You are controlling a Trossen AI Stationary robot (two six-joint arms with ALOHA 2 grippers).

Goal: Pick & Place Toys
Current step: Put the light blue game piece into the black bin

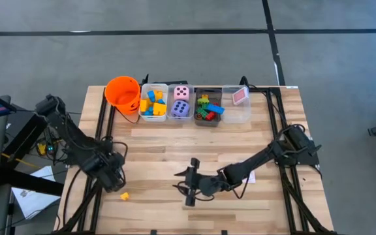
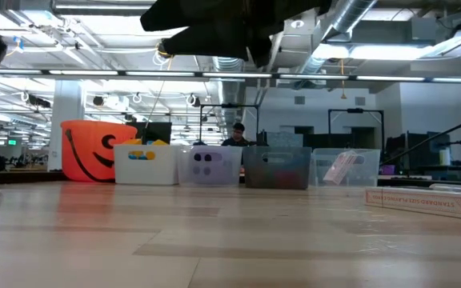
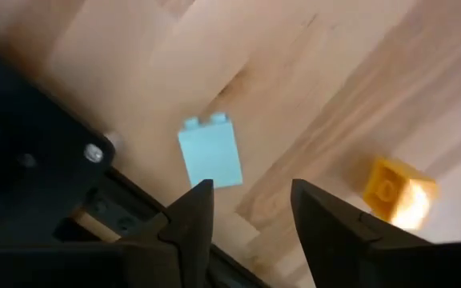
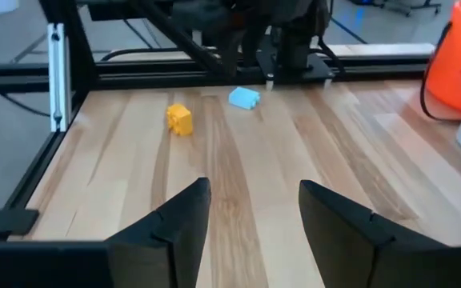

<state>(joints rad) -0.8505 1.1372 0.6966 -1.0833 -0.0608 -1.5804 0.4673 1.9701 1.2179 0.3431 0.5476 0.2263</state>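
A light blue block [image 3: 209, 152] and a yellow block [image 3: 394, 188] lie flat on the wood table near its front left. My left gripper [image 3: 250, 204] hangs over them, pointing down, open, with the blue block just beyond its fingertips and nothing between them. In the high view the left gripper [image 1: 114, 175] hides the blue block, and only the yellow block [image 1: 124, 195] shows. My right gripper [image 1: 183, 181] hovers open over the table's middle front, pointing toward the left arm. In its wrist view the right gripper [image 4: 250, 208] looks at the yellow block [image 4: 179, 118] and the blue block [image 4: 244, 98].
Along the far edge stand an orange bucket [image 1: 123, 93], a white bin [image 1: 152, 103] of yellow and blue blocks, a clear bin [image 1: 180, 101] with two dice, a grey bin [image 1: 207, 108] of mixed blocks and a clear bin [image 1: 237, 98] with a pink card. A white card box [image 2: 426, 200] lies under the right arm.
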